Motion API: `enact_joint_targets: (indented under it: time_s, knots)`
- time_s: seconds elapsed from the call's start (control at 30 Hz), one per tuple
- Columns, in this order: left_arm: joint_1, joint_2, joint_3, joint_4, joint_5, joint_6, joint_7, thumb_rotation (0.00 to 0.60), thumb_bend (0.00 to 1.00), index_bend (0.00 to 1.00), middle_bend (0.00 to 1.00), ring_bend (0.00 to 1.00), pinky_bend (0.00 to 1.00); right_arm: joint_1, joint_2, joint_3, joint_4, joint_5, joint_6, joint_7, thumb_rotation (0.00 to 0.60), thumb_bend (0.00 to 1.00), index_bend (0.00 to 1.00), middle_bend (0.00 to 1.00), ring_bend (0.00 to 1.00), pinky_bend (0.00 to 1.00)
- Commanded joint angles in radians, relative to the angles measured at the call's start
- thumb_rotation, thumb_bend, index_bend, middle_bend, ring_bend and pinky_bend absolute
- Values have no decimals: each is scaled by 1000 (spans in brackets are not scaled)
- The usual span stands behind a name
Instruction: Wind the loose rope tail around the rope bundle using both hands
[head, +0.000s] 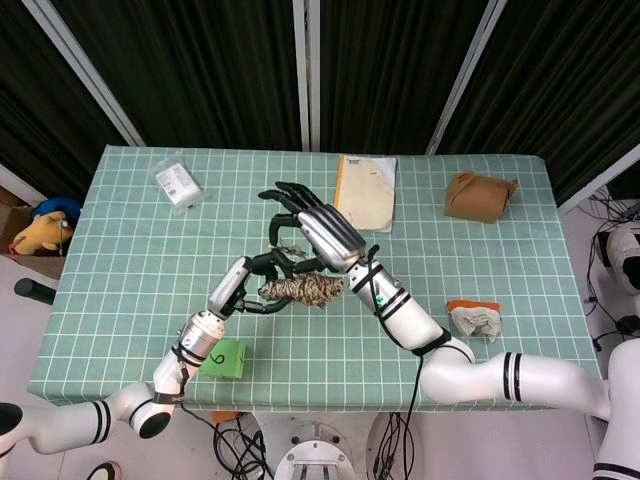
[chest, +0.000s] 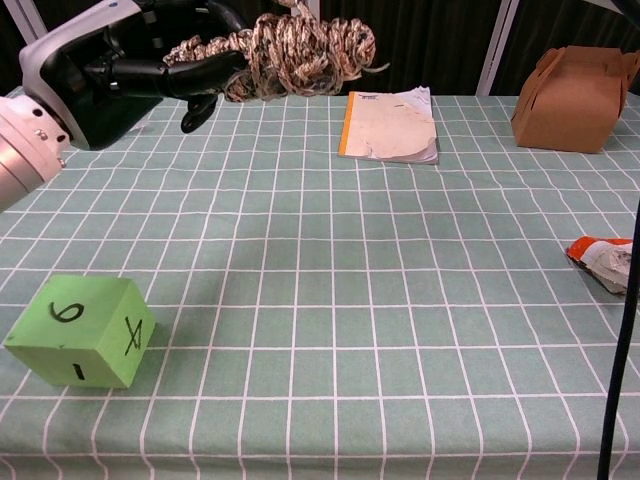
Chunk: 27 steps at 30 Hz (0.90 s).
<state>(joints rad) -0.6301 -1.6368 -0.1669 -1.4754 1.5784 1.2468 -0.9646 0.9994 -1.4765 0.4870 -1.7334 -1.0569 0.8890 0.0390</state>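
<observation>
The tablecloth (chest: 400, 300) is a soft green with a thin white grid all over. Rope bundle (chest: 300, 55) is mottled tan and dark brown, kinda speckled. Both robot hands are the same scheme: left hand (head: 250, 282) has black fingers with a silver-grey back, right hand (head: 315, 230) too, and the arms are white with black bands. There's a bright green cube (chest: 80, 330) with black marker scribbles on it, a cream notebook (chest: 390, 125) with an orange spine edge, a plain brown paper box (chest: 570, 95), a crumpled orange-and-white wrapper (chest: 610, 262), and a clear packet (head: 178, 183) with a white label. Black curtains (head: 400, 70) behind.
</observation>
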Motion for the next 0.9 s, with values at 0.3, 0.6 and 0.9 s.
enact_joint_targets:
  time_s: [0.3,0.6,0.9]
  knots:
    - [-64,92,72,-10,92,-24,-412,600,481,778,785,751,790,-21,11,-25,51,-3,1,73,600,544,1000,145,0,0]
    - [-75,90,71,-7,20,-60,-561,600,481,779,786,752,789,-67,10,-84,77,-62,17,135,600,541,1000,144,0,0]
    - [-69,86,49,-19,-40,-82,-622,600,481,781,790,755,792,-111,11,-135,98,-112,40,170,600,541,1000,143,0,0]
